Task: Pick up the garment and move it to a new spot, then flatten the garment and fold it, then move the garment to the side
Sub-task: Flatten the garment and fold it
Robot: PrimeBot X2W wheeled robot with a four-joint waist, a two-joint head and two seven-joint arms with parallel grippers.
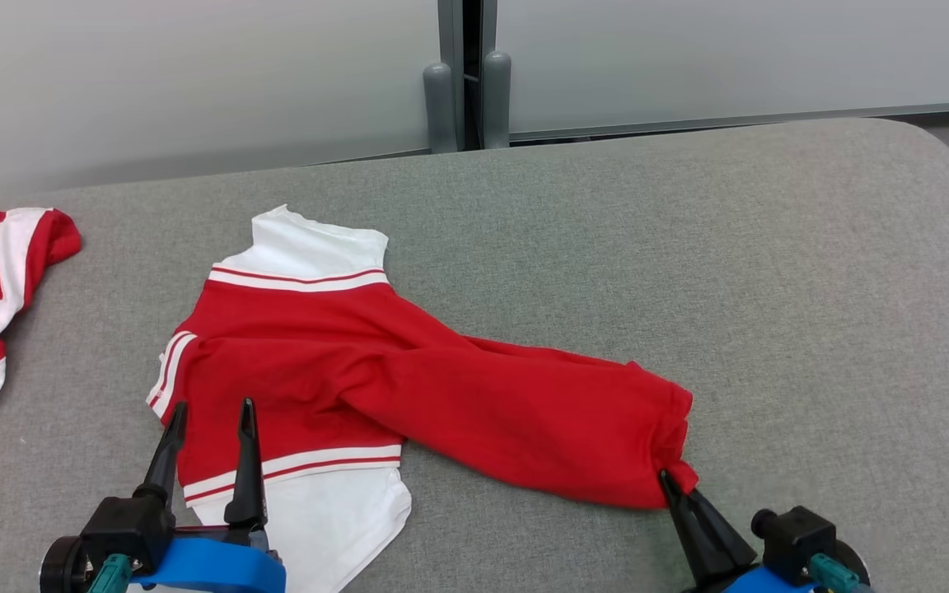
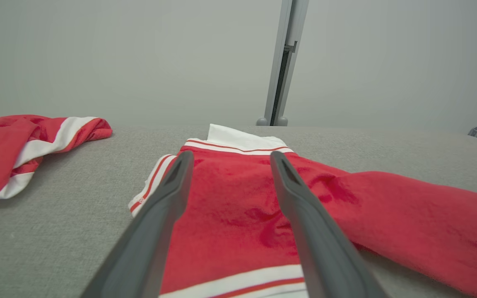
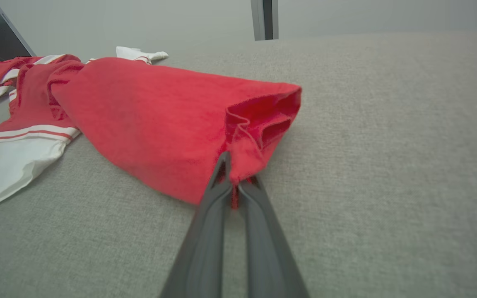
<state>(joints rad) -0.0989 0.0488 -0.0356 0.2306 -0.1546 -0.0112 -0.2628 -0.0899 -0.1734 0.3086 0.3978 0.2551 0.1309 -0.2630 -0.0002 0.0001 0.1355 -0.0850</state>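
The red-and-white garment (image 1: 318, 371) lay toward the front left of the grey cloth-covered tabletop (image 1: 771, 288), with one long red part trailing toward the front right. The right hand (image 1: 666, 479) was pressed together, pinching that part's open end. The left hand (image 1: 212, 408) was spread wide over the near hem. The fabric looked soft, light and limp, likely to sag and drag, so hems and corners seemed the best holds.

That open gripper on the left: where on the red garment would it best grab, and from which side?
Probably the red garment's near-left corner, at the striped band, coming in low from the robot's side. That edge lies flat and faces the open left gripper; the right gripper already pinches the other end.
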